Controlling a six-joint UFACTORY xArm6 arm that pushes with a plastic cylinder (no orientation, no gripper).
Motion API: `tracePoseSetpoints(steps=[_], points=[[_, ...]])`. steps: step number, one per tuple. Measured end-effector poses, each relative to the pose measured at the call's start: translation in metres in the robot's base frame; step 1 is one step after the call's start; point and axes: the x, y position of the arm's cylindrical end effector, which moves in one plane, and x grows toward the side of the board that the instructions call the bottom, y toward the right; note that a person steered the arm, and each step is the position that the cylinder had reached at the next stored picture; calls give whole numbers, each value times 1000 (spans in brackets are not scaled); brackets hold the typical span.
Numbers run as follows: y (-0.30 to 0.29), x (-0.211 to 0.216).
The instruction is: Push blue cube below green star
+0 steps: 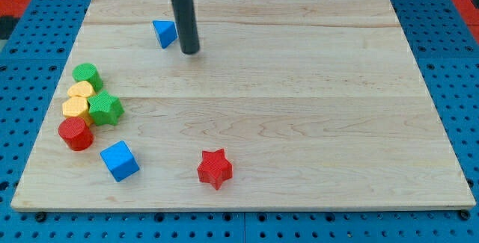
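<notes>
The blue cube (120, 160) lies near the board's lower left. The green star (105, 108) sits above it and slightly to its left, in a cluster at the left edge. My tip (190, 50) rests on the board near the view's top, just right of a blue triangle (165, 33). The tip is far above and to the right of the blue cube and the green star, touching neither.
A green cylinder (87, 74), two yellow blocks (80, 90) (75, 108) and a red cylinder (75, 134) crowd beside the green star. A red star (215, 168) lies at bottom centre. The wooden board (299, 108) lies on a blue pegboard surface.
</notes>
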Motion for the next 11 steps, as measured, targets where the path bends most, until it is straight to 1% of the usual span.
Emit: tracePoseSetpoints(steps=[1, 2, 3, 4, 5, 6, 7, 8, 10, 11], points=[[10, 59], [-13, 88], [-17, 116], [-35, 155], [-28, 191], [-28, 217], [-66, 229], [-85, 217], [-93, 162], [-69, 173]])
